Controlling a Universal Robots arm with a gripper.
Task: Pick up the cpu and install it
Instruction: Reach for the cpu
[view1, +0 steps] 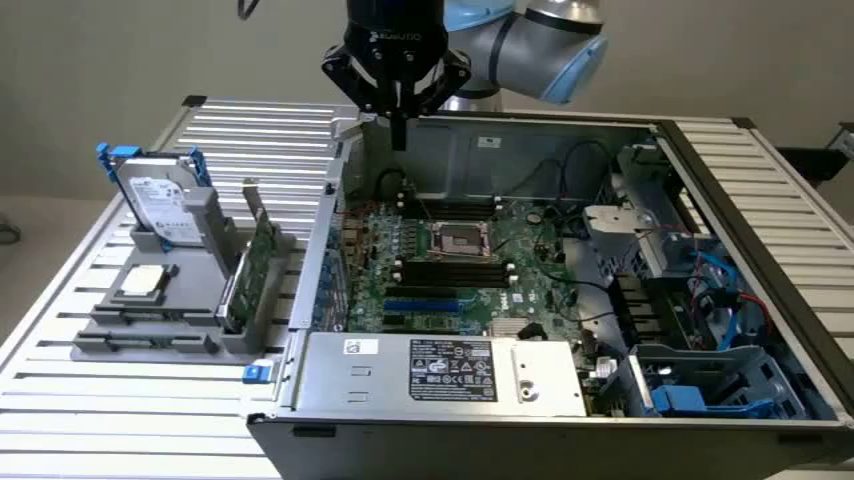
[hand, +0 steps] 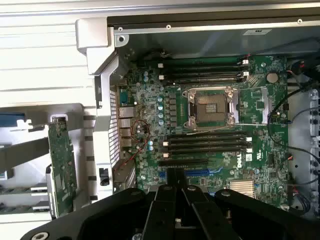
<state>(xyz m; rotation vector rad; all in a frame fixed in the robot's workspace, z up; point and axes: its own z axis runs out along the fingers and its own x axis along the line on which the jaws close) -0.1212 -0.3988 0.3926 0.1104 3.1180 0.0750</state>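
Observation:
The cpu (view1: 144, 282), a small flat square chip with a silvery top, lies in the grey holder (view1: 147, 335) on the exterior view's left, outside the computer case. My gripper (view1: 398, 138) hangs high over the back wall of the open case, far from the cpu, with its fingers shut together and nothing between them. In the wrist view the shut gripper (hand: 175, 176) points down at the motherboard (hand: 210, 145). The empty cpu socket (view1: 461, 240) (hand: 212, 105) sits open in the middle of the board.
A silver hard drive (view1: 160, 200) in a blue bracket stands upright behind the cpu. A green circuit card (view1: 254, 265) (hand: 62, 165) stands on edge between the holder and the case wall (view1: 327, 240). Cables and drive bays (view1: 694, 290) crowd the case's right.

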